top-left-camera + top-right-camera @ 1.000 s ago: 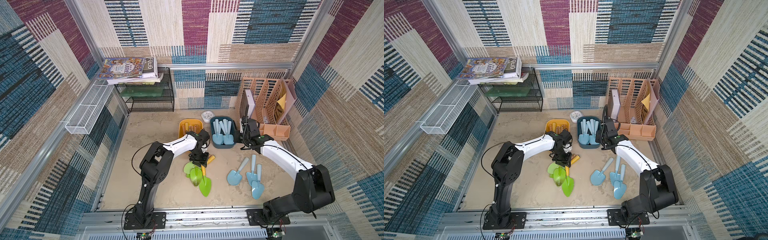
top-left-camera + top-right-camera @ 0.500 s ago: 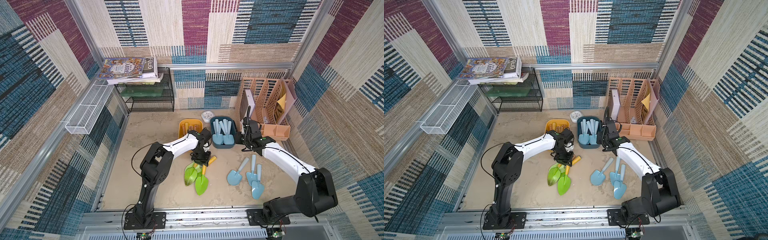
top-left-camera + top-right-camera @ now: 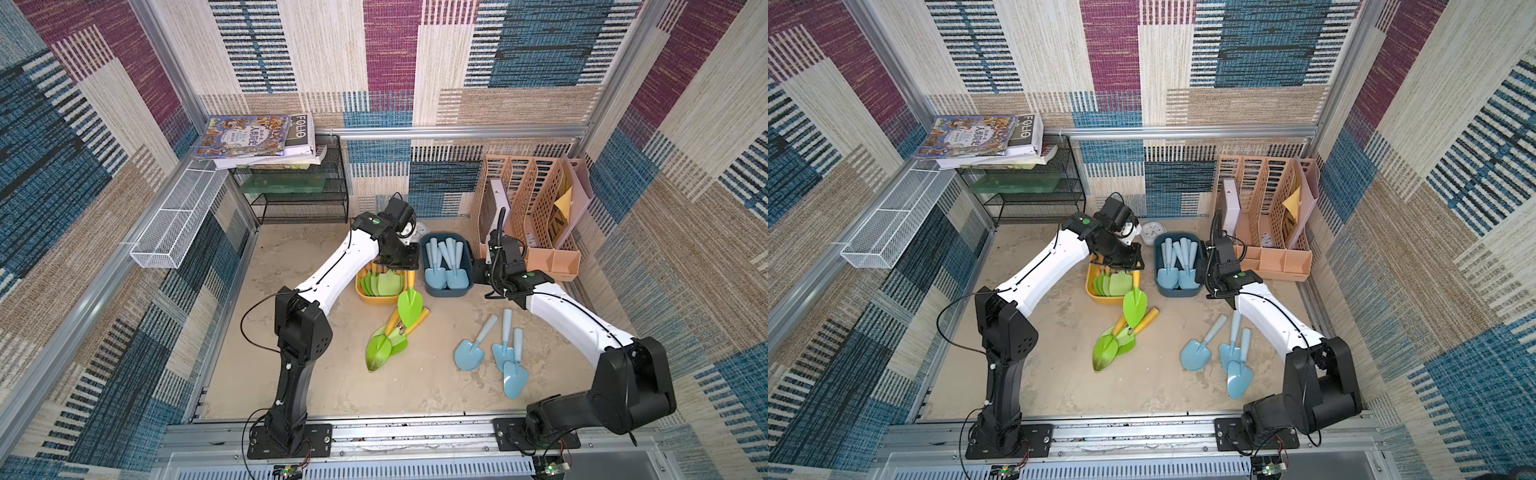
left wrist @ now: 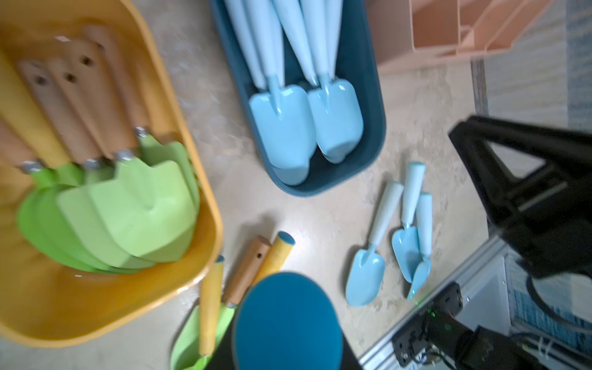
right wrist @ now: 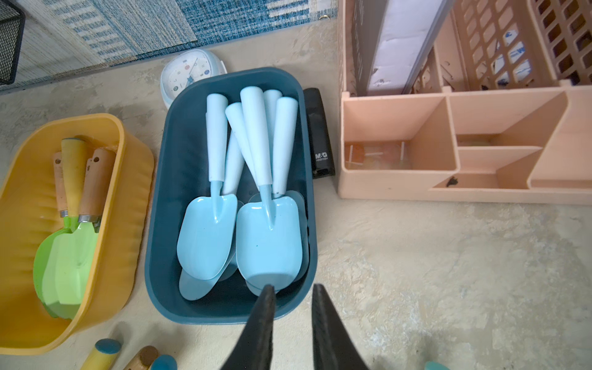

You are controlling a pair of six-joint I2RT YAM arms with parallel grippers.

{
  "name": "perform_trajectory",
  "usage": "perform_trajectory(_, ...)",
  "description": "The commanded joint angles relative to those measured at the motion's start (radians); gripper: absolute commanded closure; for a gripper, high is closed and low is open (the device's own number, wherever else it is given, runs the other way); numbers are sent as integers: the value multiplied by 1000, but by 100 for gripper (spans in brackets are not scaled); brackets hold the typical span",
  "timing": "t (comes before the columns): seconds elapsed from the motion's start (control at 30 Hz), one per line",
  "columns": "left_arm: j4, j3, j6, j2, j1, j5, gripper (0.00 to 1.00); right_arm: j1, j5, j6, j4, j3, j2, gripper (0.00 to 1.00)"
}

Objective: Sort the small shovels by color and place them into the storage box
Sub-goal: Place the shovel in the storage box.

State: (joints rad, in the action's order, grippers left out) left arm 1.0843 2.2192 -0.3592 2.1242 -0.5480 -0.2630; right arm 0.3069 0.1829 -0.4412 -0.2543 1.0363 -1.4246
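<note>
1. Top view: your left pincer (image 3: 395,262) is clamped on the yellow-handled lime-green shovel (image 3: 410,302), blade dangling at the yellow plastic bin (image 3: 360,296) edge.
2. Your right pincer (image 5: 292,289) is partly open, empty, beside the dark blue bin (image 5: 157,192).

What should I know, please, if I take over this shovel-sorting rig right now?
Left gripper: shut on a green shovel, which hangs at the edge of the yellow bin.
Right gripper: partly open and empty, at the rim of the blue bin.
Done: binned green shovels in yellow, binned blue shovels in blue.
Left: bin the held one, then about three loose green shovels and three loose blue shovels.
</note>
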Motion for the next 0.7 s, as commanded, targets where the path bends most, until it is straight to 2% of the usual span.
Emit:
perform_trajectory(0.0,41,93,4,55,53,92,100,-10,19,23,-1,16,2,76)
perform_trajectory(0.13,41,168,19,130,89,169,100,-22,19,35,-13,25,10,76)
perform_trajectory(0.3,35,190,34,185,117,287,100,-31,16,41,-19,22,10,76)
perform_trajectory(0.53,-10,215,42,219,155,302,100,-37,4,40,-21,28,-17,76)
perform_trajectory(0.67,-19,277,56,255,164,317,100,-37,-2,45,-27,49,-39,76)
